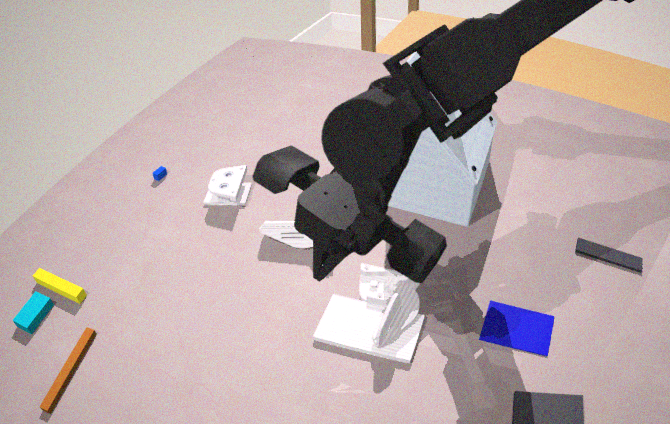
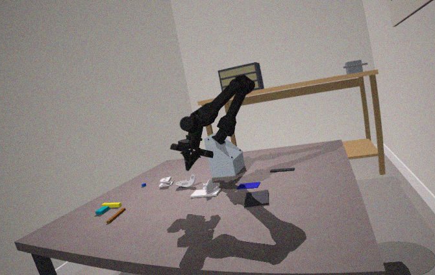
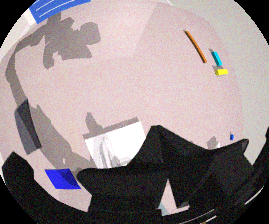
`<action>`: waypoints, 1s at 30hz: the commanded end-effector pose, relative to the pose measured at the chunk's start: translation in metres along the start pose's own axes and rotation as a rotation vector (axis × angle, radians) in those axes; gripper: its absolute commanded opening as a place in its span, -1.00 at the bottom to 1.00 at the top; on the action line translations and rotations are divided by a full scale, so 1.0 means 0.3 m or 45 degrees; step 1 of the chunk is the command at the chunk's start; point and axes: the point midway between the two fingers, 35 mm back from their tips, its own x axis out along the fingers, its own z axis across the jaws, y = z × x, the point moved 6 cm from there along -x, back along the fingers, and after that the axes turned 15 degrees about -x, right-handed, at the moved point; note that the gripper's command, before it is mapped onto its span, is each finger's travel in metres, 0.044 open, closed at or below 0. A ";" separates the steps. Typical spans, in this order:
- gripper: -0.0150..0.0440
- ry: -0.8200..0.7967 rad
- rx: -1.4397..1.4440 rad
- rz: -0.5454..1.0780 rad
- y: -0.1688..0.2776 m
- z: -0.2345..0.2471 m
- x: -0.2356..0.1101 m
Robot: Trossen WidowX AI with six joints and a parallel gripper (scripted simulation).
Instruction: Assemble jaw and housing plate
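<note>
The white base [image 1: 335, 321] [image 2: 198, 194] [image 3: 135, 134] stands on the table. The mounted white jaw [image 1: 401, 310] [image 3: 105, 151] stands upright at its right side in the top view; a short stub [image 1: 373, 288] shows beside it. The loose white jaw [image 1: 281, 233] [image 2: 185, 183] lies left of the base, its geared end hidden behind my gripper in the top view. The white housing plate [image 1: 228, 182] [image 2: 165, 179], with two holes, rests tilted on a small white stand farther left. My gripper [image 1: 320, 272] [image 2: 187, 168] [image 3: 155, 129] is shut and empty, above the table near the loose jaw and base.
A blue plate [image 1: 519, 329] [image 2: 249, 185] [image 3: 62, 179], dark slab [image 1: 556, 409] [image 2: 258, 198] and dark bar [image 1: 609, 255] lie right. Yellow [image 1: 59, 284], cyan [image 1: 33, 311] and orange [image 1: 68, 370] bars and a small blue block [image 1: 159, 172] lie left. The arm's pale base [image 1: 432, 184] stands behind.
</note>
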 end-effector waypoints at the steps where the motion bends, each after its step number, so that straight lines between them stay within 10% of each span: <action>1: -0.49 -0.005 0.124 0.056 0.053 -0.049 0.010; 30: -0.49 -0.051 0.949 0.387 0.424 -0.266 0.026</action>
